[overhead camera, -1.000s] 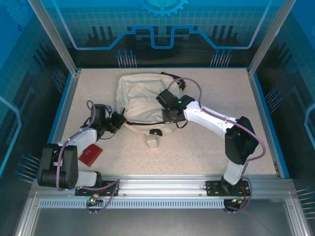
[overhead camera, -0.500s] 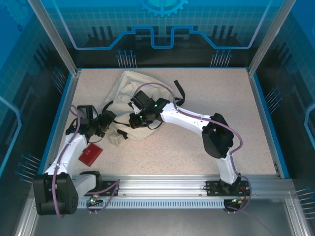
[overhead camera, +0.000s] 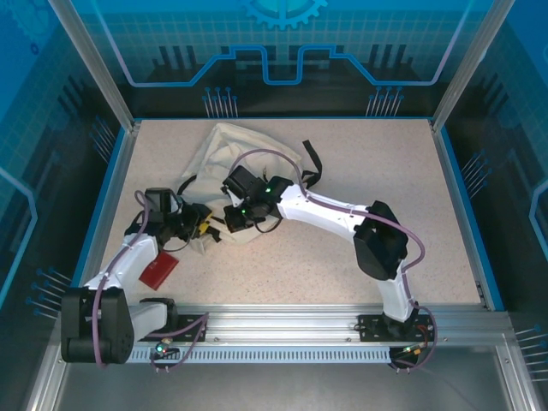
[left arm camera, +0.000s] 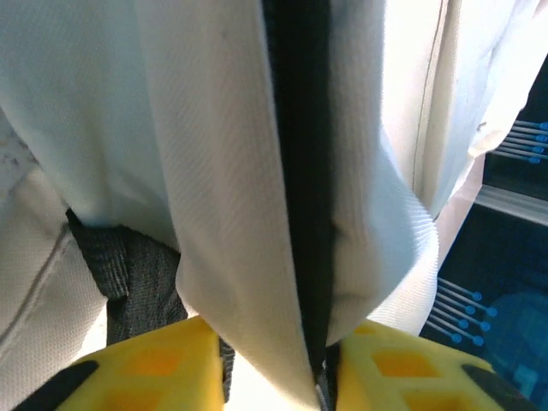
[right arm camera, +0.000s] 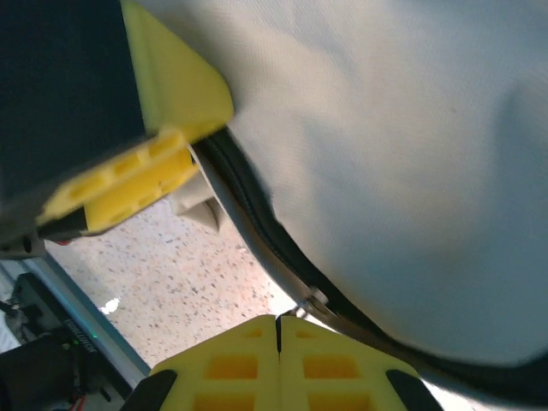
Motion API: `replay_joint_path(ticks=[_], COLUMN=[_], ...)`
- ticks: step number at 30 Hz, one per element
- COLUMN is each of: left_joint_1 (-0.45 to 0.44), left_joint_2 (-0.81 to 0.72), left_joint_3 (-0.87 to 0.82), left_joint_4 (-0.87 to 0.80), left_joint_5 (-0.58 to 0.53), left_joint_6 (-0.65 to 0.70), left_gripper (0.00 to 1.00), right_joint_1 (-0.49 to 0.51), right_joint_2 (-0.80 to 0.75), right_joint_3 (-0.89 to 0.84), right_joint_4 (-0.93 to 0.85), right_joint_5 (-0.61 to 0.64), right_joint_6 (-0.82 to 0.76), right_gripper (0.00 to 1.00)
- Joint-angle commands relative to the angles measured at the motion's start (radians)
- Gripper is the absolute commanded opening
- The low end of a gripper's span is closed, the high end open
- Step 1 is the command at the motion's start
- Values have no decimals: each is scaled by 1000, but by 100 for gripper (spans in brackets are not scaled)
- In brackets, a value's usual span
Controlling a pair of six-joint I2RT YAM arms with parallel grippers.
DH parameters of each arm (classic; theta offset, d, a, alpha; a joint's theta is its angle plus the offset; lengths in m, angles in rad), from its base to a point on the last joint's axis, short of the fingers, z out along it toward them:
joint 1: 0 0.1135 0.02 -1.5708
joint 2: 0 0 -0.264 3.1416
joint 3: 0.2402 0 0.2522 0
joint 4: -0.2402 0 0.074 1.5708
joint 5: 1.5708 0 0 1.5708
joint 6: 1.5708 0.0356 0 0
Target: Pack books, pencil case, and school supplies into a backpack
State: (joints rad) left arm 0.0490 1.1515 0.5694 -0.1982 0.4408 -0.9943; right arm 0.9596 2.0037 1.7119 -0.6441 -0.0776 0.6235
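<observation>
Backpack (overhead camera: 216, 152) zip edge between left gripper's closing fingers; right gripper (right arm camera: 276, 334) pinched together alongside; table (overhead camera: 385, 163) open rightward

The backpack (overhead camera: 224, 154) edge beneath the left end effector (overhead camera: 204, 231) and right end effector (overhead camera: 233, 224) is hidden; its interior cannot be seen.

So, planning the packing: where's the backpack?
In the top view the backpack lies left of centre on the table, its near edge between the left hand's closing fingers, with the right hand alongside.
</observation>
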Motion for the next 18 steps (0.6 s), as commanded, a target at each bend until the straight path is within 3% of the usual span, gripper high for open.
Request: replay_joint_path(ticks=[1,5,11,18], left_joint_1=[-6,-6,-5,7], left_joint_2=[20,26,29,16], left_joint_3=[1,3,-8,-15], left_joint_4=[14,-17,-33,-70], left_joint_5=[-45,-106,-129,-146], left_joint_6=[20,57,90,123], left_gripper=[19,0,0,0], right_joint_1=[17,18,-37,-142], right_joint_2=[-76,-90,-51,28], right_joint_3=[-30,-31,-9,51], right_joint_4=[-92,-249,-437,-409], right_joint_5=[110,288,495,643], right_joint_6=[22,76,157,105], right_gripper=[0,0,0,0])
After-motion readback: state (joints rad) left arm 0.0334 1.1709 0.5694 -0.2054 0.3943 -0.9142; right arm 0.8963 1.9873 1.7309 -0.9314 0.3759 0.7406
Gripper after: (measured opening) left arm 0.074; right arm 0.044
